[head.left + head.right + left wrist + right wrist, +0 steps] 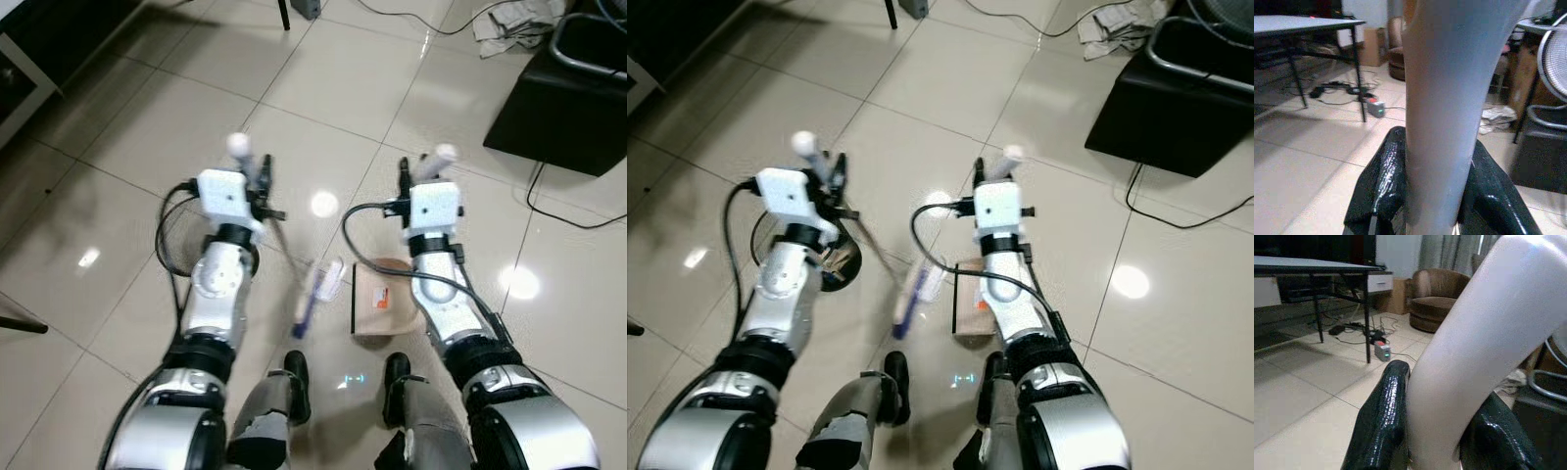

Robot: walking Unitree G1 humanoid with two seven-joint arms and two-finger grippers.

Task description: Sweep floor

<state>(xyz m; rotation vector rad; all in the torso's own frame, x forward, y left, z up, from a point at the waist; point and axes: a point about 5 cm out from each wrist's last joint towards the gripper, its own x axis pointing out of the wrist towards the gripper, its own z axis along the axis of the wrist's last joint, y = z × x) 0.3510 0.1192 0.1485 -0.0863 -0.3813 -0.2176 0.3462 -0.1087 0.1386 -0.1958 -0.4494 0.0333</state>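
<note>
Both arms reach forward over the tiled floor. The left gripper is closed around a pale handle; in the left wrist view its black fingers press against both sides of that shaft. From the gripper a thin rod runs down to the brush, a blue-and-white head lying on the floor between the two arms, just ahead of the robot's feet. The right gripper is likewise clamped on a white handle, with fingers touching it on either side. Below the right forearm, a tan dustpan rests flat on the tiles, just beside the brush.

Farther ahead to the right stands a black box with a cable trailing from under it, and crumpled cloth lies beyond it. The wrist views show a dark table, a power strip at its leg, and a brown armchair farther back.
</note>
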